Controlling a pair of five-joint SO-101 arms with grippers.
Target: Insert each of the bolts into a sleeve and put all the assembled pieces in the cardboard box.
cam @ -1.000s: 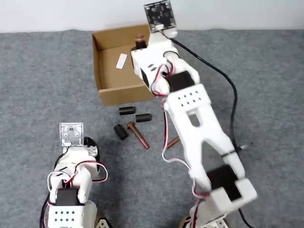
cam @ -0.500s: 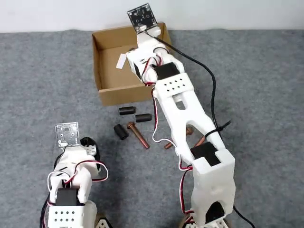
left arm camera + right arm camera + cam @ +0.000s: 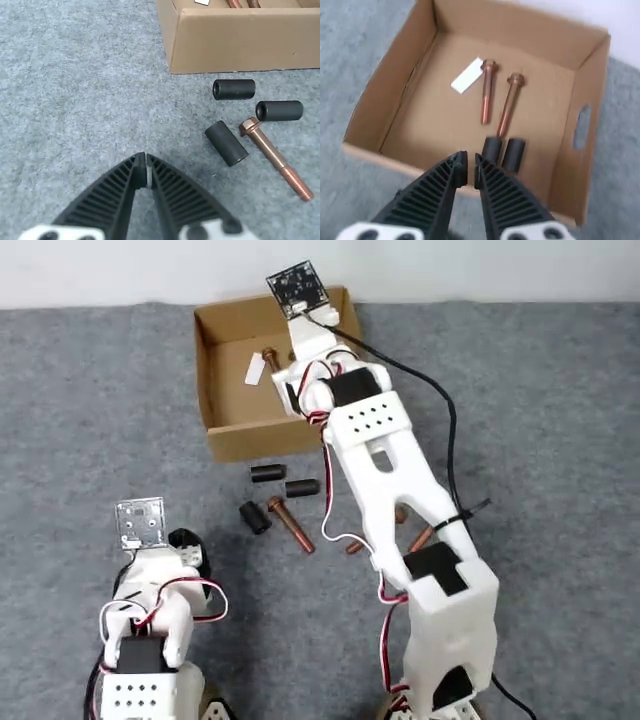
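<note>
Over the cardboard box [image 3: 520, 30]: right claw [image 3: 470, 167], jaws a narrow slit apart, pinching nothing. Two assembled pieces [image 3: 485, 100] lie side by side on the box floor just past its tips, sleeved ends nearest the claw. The left claw [image 3: 146, 170] is pressed together, empty, low over the counter [image 3: 75, 75]. In the high view, three loose sleeves [image 3: 266, 473] and a bolt [image 3: 290, 525] lie at its 2 o'clock, the box at their 12.
</note>
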